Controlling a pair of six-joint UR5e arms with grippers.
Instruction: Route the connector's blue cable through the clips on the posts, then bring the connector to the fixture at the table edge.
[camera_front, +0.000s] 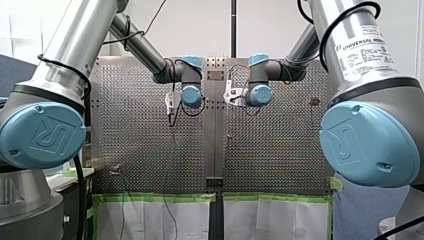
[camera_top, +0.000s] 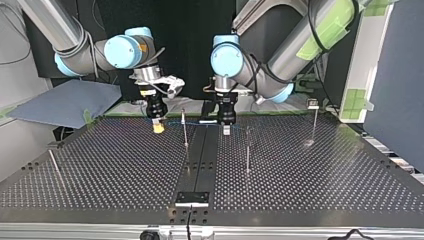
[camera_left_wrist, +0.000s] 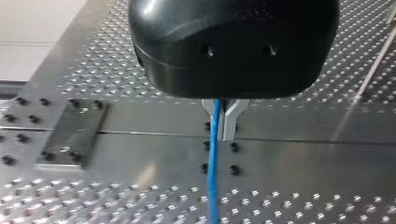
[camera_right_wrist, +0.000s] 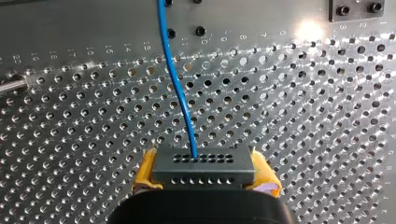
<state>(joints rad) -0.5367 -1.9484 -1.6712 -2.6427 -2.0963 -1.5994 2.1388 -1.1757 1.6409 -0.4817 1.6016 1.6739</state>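
In the right wrist view my right gripper (camera_right_wrist: 204, 176) is shut on the grey connector (camera_right_wrist: 204, 163), which sits between its yellow pads (camera_right_wrist: 145, 170). The blue cable (camera_right_wrist: 180, 88) leaves the connector's face and runs ahead over the perforated table. In the left wrist view my left gripper (camera_left_wrist: 223, 135) has its metal fingers (camera_left_wrist: 231, 119) shut on the blue cable (camera_left_wrist: 214, 163) above the centre plate. In the top view my right gripper (camera_top: 158, 127) and my left gripper (camera_top: 227, 130) hang high near the far edge. The cable (camera_top: 195, 123) spans between them, past a thin post (camera_top: 185, 127).
More posts stand in the top view: one near the middle (camera_top: 247, 150), one at the right (camera_top: 314, 120), and a leaning one at the left (camera_top: 54, 165). The black fixture (camera_top: 192, 198) sits at the near table edge. A bolted plate (camera_left_wrist: 70, 135) lies beside my left gripper.
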